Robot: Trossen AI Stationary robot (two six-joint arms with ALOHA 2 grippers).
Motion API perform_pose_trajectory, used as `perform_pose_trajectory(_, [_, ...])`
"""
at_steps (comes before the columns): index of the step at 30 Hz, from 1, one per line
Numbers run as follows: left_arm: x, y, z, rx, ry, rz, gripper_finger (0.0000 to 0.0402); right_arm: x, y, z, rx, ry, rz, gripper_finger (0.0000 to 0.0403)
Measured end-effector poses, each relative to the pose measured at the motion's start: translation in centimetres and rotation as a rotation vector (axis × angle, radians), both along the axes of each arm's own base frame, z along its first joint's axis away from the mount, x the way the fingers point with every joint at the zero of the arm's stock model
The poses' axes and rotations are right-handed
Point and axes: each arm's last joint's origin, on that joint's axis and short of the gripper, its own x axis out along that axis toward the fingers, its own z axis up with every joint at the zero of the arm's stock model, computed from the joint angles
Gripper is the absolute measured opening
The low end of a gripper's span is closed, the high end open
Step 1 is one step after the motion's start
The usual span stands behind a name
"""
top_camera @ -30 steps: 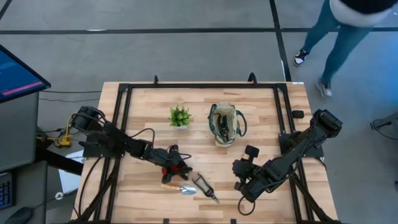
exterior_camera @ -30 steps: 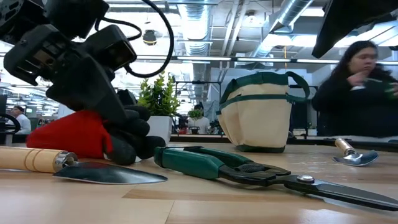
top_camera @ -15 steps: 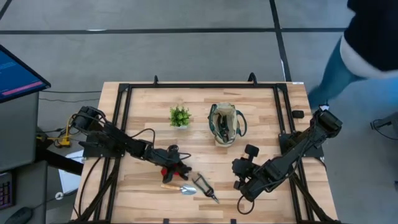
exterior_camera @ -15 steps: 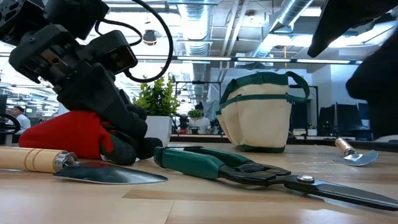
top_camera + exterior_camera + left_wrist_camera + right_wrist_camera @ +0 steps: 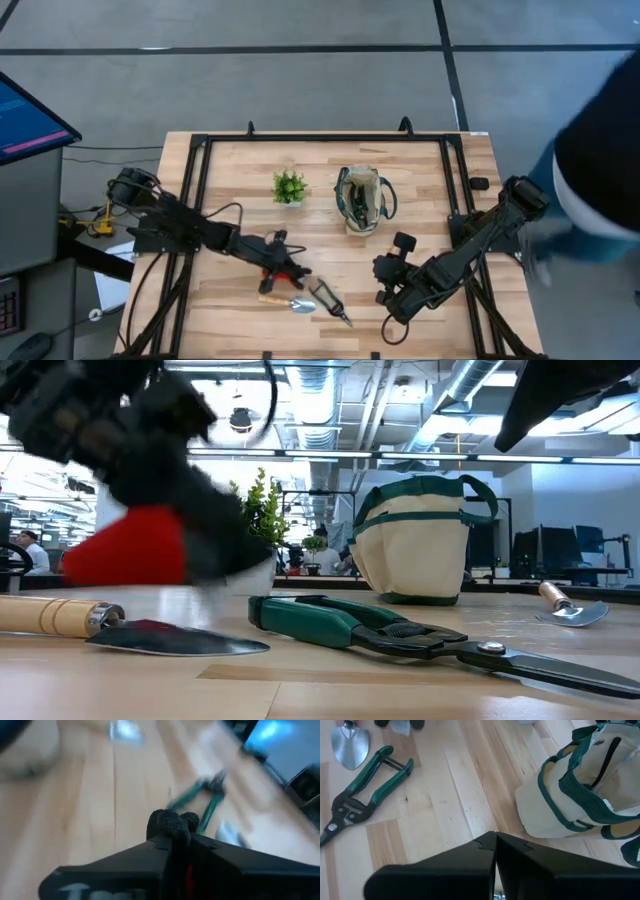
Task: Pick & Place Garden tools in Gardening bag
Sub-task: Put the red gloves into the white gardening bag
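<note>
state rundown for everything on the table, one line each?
left gripper: shut on red piece
red piece: held, lifted off table
right gripper: shut, empty
gardening bag: upright, mouth open
shears: flat on table
trowel: flat on table
potted plant: upright

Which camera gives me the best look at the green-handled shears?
The right wrist view: the shears lie sharp on the table, only the blade tip cut off. The low view shows them side-on, close up; the high view shows them tiny; the left wrist view blurs them.
</note>
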Motion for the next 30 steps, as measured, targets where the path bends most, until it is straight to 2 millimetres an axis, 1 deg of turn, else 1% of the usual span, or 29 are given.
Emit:
perform_pose_trajectory(7, [-0.7,0.9,5.5,0.160,-0.308,0.046,0.0008,0.3,0.2,0.1,0.000,-0.046,0.006,0.0000])
perform_pose_trajectory(9, [-0.8,1.3,6.7,0.191,-0.386,0.049,0.0008,0.5,0.4,0.2,0.000,-0.057,0.029,0.0000])
perform_pose_trajectory(11, [-0.8,1.8,7.3,0.219,-0.432,0.049,0.0008,0.8,0.6,0.3,0.002,-0.070,0.052,0.0000])
perform_pose_trajectory(16, [-0.2,3.3,7.9,0.200,-0.509,0.061,0.0007,1.3,0.8,0.6,-0.032,-0.133,0.070,0.0000])
perform_pose_trajectory(20, [0.5,4.6,8.0,0.174,-0.594,0.021,0.0007,1.6,0.7,0.8,-0.053,-0.178,0.057,0.0000])
perform_pose_trajectory(23, [0.9,5.5,7.8,0.170,-0.617,-0.006,0.0007,1.9,0.6,0.6,-0.031,-0.206,0.047,0.0000])
perform_pose_trajectory(27, [1.3,6.3,7.5,0.166,-0.637,-0.006,0.0007,1.8,0.2,-1.6,-0.008,-0.233,0.038,0.0000])
perform_pose_trajectory(30, [1.5,6.5,7.4,0.166,-0.650,-0.005,0.0007,1.7,-0.1,-3.6,0.040,-0.299,0.025,0.0000])
